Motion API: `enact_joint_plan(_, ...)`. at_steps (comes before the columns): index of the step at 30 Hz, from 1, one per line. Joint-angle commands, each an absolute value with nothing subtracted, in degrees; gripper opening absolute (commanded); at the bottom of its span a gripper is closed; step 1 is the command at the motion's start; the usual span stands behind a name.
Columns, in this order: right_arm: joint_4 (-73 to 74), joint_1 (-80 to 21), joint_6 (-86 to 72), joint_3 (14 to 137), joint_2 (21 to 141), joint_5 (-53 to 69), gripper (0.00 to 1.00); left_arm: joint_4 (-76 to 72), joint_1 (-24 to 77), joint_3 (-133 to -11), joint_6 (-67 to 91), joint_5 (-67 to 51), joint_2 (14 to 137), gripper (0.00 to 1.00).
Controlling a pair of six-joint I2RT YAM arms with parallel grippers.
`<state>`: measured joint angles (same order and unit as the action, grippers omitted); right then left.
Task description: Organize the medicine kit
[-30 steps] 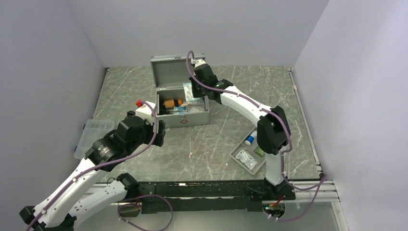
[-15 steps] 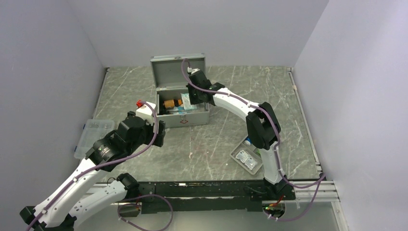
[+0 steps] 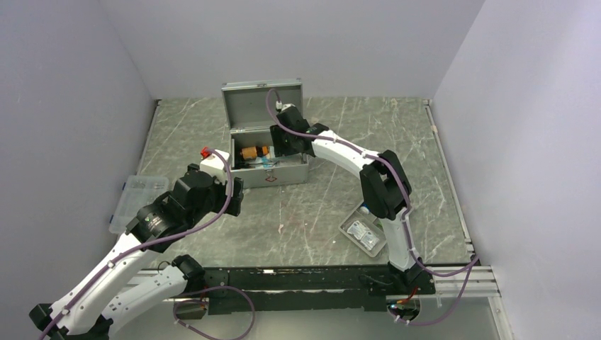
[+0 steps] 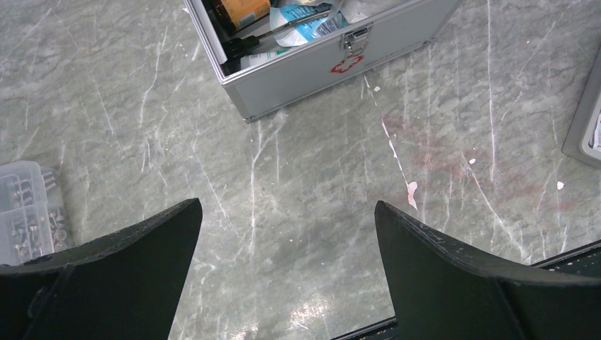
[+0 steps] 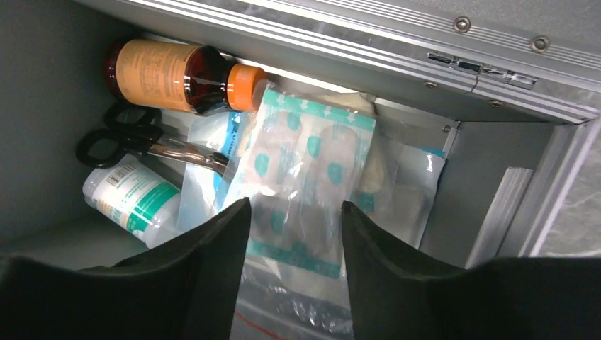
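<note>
The medicine kit (image 3: 283,172) is a silver-grey metal case standing open at the back middle of the table, its lid (image 3: 248,106) upright. My right gripper (image 3: 283,143) reaches down into it. In the right wrist view its jaws (image 5: 295,204) stand apart over a clear packet of teal-printed dressings (image 5: 305,156) that lies on the other contents. A brown bottle with an orange cap (image 5: 170,74), black-handled scissors (image 5: 127,142) and a white bottle with a green label (image 5: 131,198) lie beside it. My left gripper (image 4: 287,204) hangs open and empty over bare table, in front and to the left of the kit (image 4: 312,67).
A shallow grey divided tray (image 3: 365,234) with small packets sits at the front right, behind the right arm. A clear plastic box (image 3: 138,200) lies at the left edge, also the clear box (image 4: 25,209) in the left wrist view. The white piece with a red top (image 3: 211,157) left of the kit is part of my left arm.
The right gripper has carried the dressing packet down into the kit and its jaws have parted from it. The left arm has not moved.
</note>
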<state>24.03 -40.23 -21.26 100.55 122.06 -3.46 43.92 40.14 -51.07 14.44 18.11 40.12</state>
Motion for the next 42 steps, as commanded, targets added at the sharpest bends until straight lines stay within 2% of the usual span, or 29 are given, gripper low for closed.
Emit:
enact_joint_plan(1, 23.8, -41.04, -21.1, 100.46, 114.61, -6.31, 0.56, 41.85, 39.82, -50.98, 14.34, 18.4, 39.9, 0.99)
enact_joint_plan(12, 28.66, -42.5, -23.16, 92.95, 95.26, -18.34, 0.65, 41.75, 39.68, -51.03, 14.31, 17.75, 39.97, 1.0)
enact_joint_plan(22, 44.22, -42.36, -34.7, 76.13, 78.07, -33.36, 0.71, 41.66, 39.62, -51.14, 14.15, 17.03, 39.54, 0.99)
enact_joint_plan(32, 54.5, -41.89, -53.4, 58.27, 61.21, -32.47, 0.71, 41.75, 39.54, -51.11, 14.21, 16.68, 39.14, 0.99)
enact_joint_plan(42, 61.28, -39.48, -65.12, 47.88, 60.0, -28.27, 0.67, 41.75, 39.44, -51.15, 14.24, 16.48, 38.33, 0.99)
